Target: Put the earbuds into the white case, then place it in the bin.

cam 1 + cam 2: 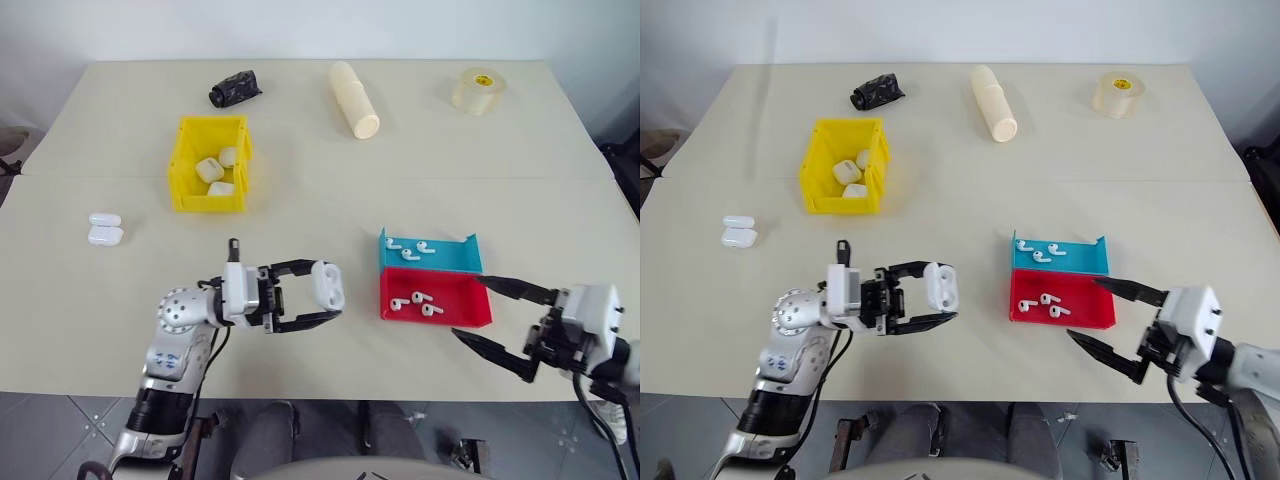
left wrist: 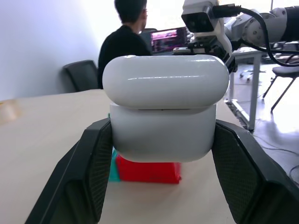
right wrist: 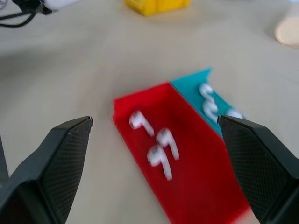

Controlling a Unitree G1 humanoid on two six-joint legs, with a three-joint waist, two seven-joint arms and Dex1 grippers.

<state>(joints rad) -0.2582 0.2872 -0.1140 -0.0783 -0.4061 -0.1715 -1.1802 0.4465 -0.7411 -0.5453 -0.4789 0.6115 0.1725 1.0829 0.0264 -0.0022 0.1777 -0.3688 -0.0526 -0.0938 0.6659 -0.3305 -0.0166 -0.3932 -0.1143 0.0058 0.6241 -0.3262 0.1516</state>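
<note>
My left gripper (image 1: 322,296) is shut on a white case (image 1: 328,284), held above the table's front part and pointing toward the trays; the case's lid is wide open. Three earbuds (image 1: 413,301) lie in the red tray (image 1: 435,298) and three more earbuds (image 1: 410,247) in the blue tray (image 1: 430,254). My right gripper (image 1: 488,314) stands open just right of the red tray with nothing between its fingers. The yellow bin (image 1: 211,162) at the back left holds three white cases (image 1: 216,172).
One more white case lies open on the table at the left. A black bundle (image 1: 234,88), a cream cylinder (image 1: 354,98) and a tape roll (image 1: 479,90) sit along the far edge. A person sits beyond the table in the left wrist view (image 2: 125,35).
</note>
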